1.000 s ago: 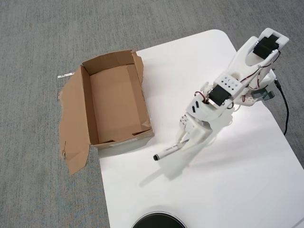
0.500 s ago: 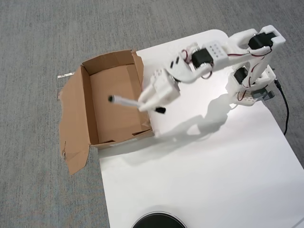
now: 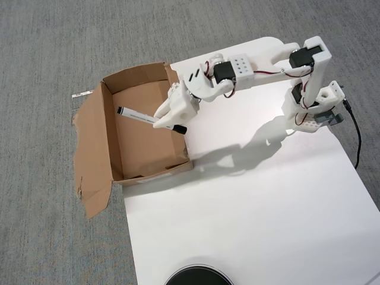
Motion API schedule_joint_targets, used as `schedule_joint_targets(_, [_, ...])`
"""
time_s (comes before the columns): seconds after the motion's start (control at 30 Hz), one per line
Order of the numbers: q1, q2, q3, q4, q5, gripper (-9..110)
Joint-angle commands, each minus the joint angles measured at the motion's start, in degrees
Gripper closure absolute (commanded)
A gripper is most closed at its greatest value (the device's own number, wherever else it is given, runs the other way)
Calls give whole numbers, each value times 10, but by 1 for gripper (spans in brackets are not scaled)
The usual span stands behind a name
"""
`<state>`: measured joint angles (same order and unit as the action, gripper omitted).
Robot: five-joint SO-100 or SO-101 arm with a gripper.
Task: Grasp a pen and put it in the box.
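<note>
Nearby: black round object (image 3: 198,275) at the surface (image 3: 267,225) edge
Box (image 3: 142,127): empty floor
Jaws (image 3: 166,120): clamped on pen (image 3: 139,116) above box

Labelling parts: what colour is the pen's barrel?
White, with black ends; the pen shows in the overhead view.

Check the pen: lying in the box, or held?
Held. The tool grips the pen near its black end, with the barrel reaching out level over the box interior. Whether it touches the floor: cannot tell.
</note>
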<state>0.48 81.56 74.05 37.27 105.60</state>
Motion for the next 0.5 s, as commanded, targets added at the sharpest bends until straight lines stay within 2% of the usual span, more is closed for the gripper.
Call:
schedule_joint_targets(0.0, [5,-34,-58,-6,3,100])
schedule_joint_targets(0.47, [4,-106,-60,-5,4,98])
